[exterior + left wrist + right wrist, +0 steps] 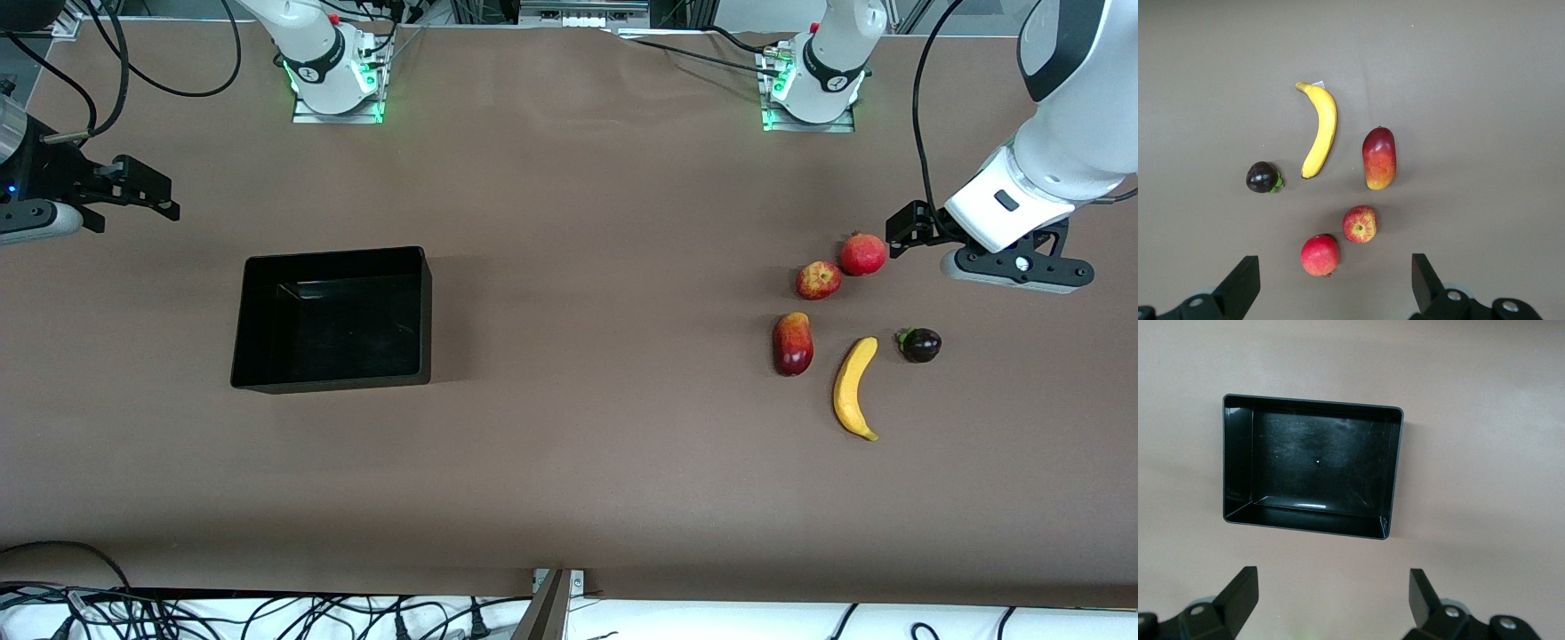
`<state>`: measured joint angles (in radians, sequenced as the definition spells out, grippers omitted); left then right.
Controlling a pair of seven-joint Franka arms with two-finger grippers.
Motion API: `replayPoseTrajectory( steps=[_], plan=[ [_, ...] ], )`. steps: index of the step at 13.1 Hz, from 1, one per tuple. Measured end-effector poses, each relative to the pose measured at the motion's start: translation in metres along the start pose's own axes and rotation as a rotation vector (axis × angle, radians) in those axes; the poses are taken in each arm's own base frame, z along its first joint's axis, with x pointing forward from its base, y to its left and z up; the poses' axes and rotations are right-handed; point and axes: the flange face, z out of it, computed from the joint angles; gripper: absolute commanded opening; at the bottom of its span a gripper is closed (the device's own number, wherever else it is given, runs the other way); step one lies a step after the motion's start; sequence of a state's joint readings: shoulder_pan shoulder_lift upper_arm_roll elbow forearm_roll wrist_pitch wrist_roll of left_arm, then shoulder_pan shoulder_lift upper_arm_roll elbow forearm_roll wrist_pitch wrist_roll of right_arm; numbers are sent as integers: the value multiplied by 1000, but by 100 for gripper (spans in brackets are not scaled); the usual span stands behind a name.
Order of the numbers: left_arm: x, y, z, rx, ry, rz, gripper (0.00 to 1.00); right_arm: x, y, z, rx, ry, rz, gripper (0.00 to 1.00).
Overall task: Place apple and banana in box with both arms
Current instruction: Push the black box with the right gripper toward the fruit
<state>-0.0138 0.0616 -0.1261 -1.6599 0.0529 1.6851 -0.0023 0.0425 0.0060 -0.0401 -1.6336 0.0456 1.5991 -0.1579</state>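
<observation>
1. Left gripper (1331,287): black fingers (1241,283) spread wide, nothing in them, hanging in the air over the bare brown bench (569,462) at the left arm's end, just beside the fruit cluster.
2. Right gripper (1331,603): same deal, fingers (1238,597) wide apart and empty, up over the bench at the right arm's end, with the box below it in its wrist view.
3. The small round red-and-yellow mottled apple (818,280) sits on the bench; the uniformly red round fruit with a crown tip (863,254) is at roughly its 2 o'clock in the front view, nearly touching.
4. The elongated dark red-yellow fruit (793,343) lies at about 7 o'clock from the apple, nearer the front camera.
5. The curved yellow banana (853,388) lies at the apple's 5 o'clock, nearest the camera of the bunch, stem end pointing camera-ward. A small dark purple round fruit with a green stem (919,344) is at its 2 o'clock.
6. The shallow glossy black plastic box (244,324) stands well apart from all the fruit, toward the right arm's end, with no fruit in it.
</observation>
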Motion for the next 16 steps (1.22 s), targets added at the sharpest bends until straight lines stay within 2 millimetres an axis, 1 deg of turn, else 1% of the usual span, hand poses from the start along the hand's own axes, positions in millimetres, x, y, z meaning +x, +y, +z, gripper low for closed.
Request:
replayPoseTrajectory(
  steps=[3,4,5,6,7,8,9,10,11,12,13,14,15,16],
  plan=[
    [0,1,-1,0,2,-2,100,0,1,0,-5,1,0,100],
    [0,1,-1,0,2,-2,100,2,2,3,-12,-7,1,100],
    [0,1,-1,0,2,-3,100,6,4,13,-27,-25,2,100],
    [0,1,-1,0,2,-3,100,15,8,33,-43,-45,3,100],
    [0,1,-1,0,2,-3,100,29,13,64,-61,-47,1,100],
    [0,1,-1,0,2,-3,100,43,18,102,-75,-43,-2,100],
    [0,1,-1,0,1,-3,100,56,24,146,-84,-47,-1,100],
    [0,1,-1,0,1,-4,100,65,32,189,-87,-58,7,100],
    [0,1,-1,0,1,-4,100,73,40,227,-89,-69,21,100],
    [0,0,-1,0,1,-5,100,77,49,260,-91,-77,39,100],
    [0,0,-1,0,0,-5,100,78,58,287,-93,-81,55,100],
    [0,0,-1,0,0,-5,100,73,68,310,-89,-81,74,100],
    [0,0,-1,0,-1,-6,100,66,76,327,-81,-81,94,100],
    [0,-1,-1,0,-1,-7,100,57,81,341,-73,-78,109,90]
  ],
)
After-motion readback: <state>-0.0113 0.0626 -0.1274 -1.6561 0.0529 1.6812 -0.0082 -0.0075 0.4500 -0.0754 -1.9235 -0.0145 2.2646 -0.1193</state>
